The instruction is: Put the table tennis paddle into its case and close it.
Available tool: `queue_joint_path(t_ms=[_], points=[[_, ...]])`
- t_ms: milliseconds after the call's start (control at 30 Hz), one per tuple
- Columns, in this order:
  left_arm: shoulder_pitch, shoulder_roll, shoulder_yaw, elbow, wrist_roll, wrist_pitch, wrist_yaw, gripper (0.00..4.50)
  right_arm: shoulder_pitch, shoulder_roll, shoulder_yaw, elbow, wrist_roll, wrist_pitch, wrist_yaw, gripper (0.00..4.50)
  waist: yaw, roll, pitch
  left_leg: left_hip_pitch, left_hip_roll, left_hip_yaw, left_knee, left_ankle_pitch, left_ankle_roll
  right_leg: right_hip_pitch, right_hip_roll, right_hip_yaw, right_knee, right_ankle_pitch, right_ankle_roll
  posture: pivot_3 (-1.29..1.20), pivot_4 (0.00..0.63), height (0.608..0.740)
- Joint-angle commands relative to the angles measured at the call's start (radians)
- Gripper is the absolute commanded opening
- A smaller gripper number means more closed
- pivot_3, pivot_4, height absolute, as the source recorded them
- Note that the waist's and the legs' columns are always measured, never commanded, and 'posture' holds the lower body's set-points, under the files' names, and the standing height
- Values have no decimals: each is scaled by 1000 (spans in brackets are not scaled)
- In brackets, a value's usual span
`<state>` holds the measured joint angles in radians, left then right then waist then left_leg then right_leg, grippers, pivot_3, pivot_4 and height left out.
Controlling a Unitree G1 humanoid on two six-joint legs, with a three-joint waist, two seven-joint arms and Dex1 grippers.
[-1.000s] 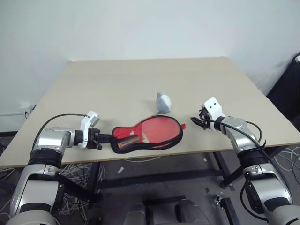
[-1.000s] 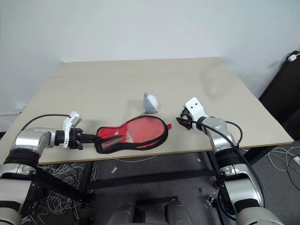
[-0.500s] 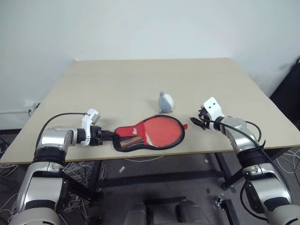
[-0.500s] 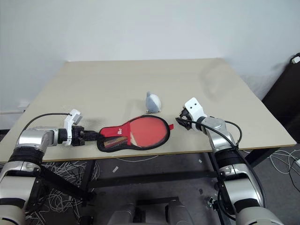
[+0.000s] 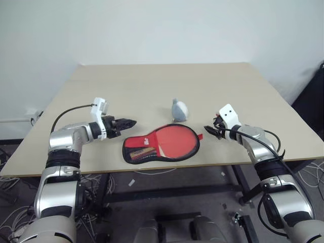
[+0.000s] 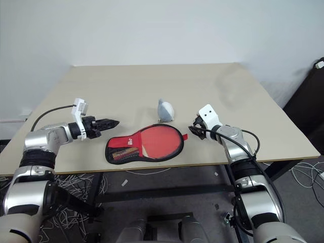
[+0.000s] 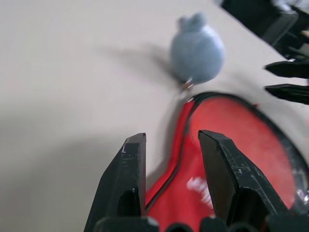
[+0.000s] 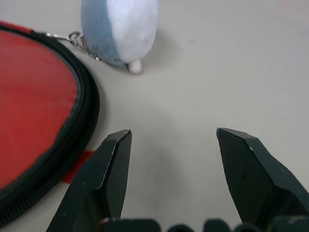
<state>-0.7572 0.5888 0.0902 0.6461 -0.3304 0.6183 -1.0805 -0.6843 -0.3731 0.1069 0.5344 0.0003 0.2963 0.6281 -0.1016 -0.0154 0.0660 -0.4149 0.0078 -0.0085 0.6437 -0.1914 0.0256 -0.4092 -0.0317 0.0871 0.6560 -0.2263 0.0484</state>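
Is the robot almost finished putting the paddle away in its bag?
Partly. The paddle already lies inside the case, its handle showing at the narrow end. Nothing is in hand: the left gripper and right gripper are both open, off the case. Left to do: close the case, which looks open.

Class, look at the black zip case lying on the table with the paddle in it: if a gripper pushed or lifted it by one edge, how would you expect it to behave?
The case looks like thin fabric with a soft zip rim, so an edge would probably fold or sag. It lies flat, so it should slide, not roll. The paddle inside likely stiffens the round end, while the handle end may stay floppy.
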Motion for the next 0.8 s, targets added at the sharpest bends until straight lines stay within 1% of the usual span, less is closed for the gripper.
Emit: queue_joint_path(t_ms=[33, 200, 333, 533, 700, 733, 767, 800], points=[[-9, -35, -97, -159, 28, -53, -46, 1751, -54, 11, -28, -3, 22, -19, -4, 3041, 0, 0, 0, 0, 0, 0, 0, 0, 0, 0, 0, 0, 0, 0, 0, 0, 0, 740], [-9, -59, -199, -180, 103, -135, -44, 1751, -91, 39, -52, 28, 44, -10, -13, 3041, -2, 0, 0, 1, 0, 1, 0, 0, 0, 0, 1, 1, 0, 0, 0, 0, 0, 740], [-22, -91, -312, -127, 219, -252, -21, 1751, -155, 88, -85, 100, 77, -5, -23, 3041, -1, 0, 0, 1, 0, 1, 0, 0, 0, 0, 1, 1, 1, 0, 0, 0, 0, 740], [-67, -171, -344, -35, 291, -337, 58, 1751, -226, 144, -113, 207, 108, -13, -22, 3041, 1, 0, 0, 0, 0, 0, 0, 0, 0, 0, 1, 0, 0, 0, 0, 0, 0, 740], [-92, -238, -358, 5, 333, -361, 106, 1751, -270, 177, -127, 276, 126, -23, -13, 3041, 0, 0, 0, -1, -1, 0, 0, 0, 1, 0, 0, 0, -1, 0, 1, 0, 0, 740], [-94, -247, -361, 7, 338, -362, 107, 1791, -276, 183, -128, 286, 129, -24, -9, 3406, -1, 0, 0, -1, -1, 0, 0, 0, 1, 0, 0, 0, -1, 0, 1, 0, 0, 740], [-94, -255, -367, 4, 344, -364, 103, 1791, -283, 189, -128, 296, 129, -27, -9, 3536, -1, 0, 0, -1, -1, 0, 0, 0, 1, -1, 0, 0, -1, 0, 1, 0, 0, 740], [-92, -261, -380, -2, 350, -363, 89, 1791, -292, 196, -127, 313, 126, -32, -14, 3802, -2, 0, 0, -1, -1, 0, 0, 0, 1, -1, 0, 1, 0, 0, 1, 0, 0, 740]])
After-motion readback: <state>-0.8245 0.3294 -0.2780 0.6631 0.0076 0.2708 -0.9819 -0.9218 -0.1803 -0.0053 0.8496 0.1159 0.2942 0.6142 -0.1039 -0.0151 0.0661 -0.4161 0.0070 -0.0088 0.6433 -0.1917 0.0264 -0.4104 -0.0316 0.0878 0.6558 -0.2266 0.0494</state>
